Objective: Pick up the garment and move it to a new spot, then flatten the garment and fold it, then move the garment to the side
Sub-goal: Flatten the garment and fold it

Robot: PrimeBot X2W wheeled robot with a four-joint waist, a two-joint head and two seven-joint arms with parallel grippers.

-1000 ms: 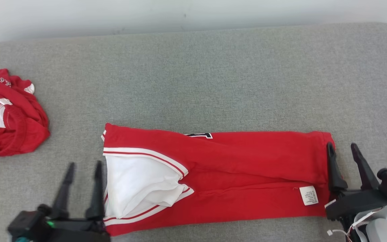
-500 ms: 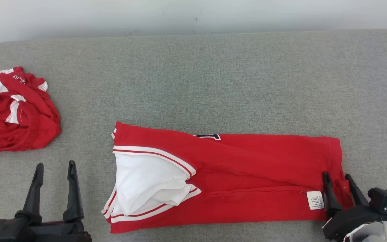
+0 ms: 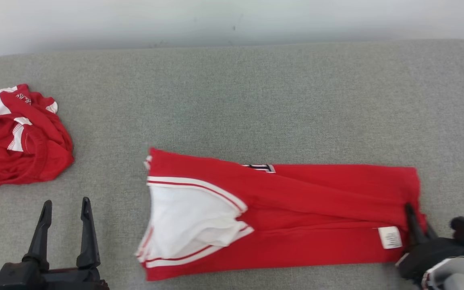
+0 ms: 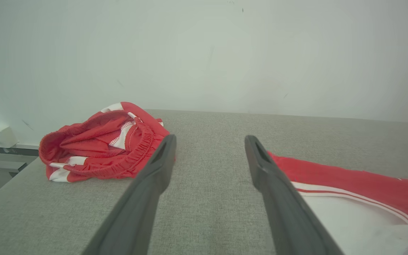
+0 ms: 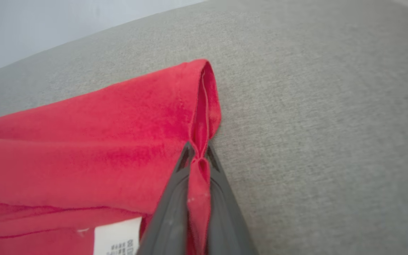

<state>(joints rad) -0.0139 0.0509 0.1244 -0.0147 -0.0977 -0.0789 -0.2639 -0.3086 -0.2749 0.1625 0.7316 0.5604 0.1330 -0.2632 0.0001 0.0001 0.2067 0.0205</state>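
Two garments, two grippers, one care label. Garment one: folded red jersey [image 3: 296, 213], a long flat rectangle lying left-to-right across the near middle of the grey woven surface [image 3: 256, 100]. It is soft matte knit with a few shallow lengthwise creases. Its left end shows a curved white inner panel [image 3: 183, 217], edged by white trim [image 3: 199, 185] with a thin red stripe. A bit of dark lettering [image 3: 261, 167] peeks out at the far edge, too small to read. The white care label [image 3: 390, 237], a small printed rectangle, sits near the right end on the near side. Garment two: crumpled red shorts [image 3: 18, 137], a rumpled red-and-white heap with a gathered elastic waistband [image 4: 133, 156], well apart at the surface's far left. Plain pale wall [image 3: 216, 16] behind. Left gripper [image 3: 66, 201]: two long dark tapered fingers [image 4: 143, 191] spread wide, holding nothing, over bare surface between shorts and jersey, touching neither. Right gripper [image 5: 199, 148]: fingers pinched together on the jersey's right hem [image 5: 205, 92], with red fabric bunched into a ridge between them. Versus half a second ago: the right fingers stood apart astride that hem, now clamped. The jersey sits slightly further right relative to the shorts and looks a little blurred. Left gripper and shorts unchanged. One second ago the left gripper was just beside the jersey's left end.
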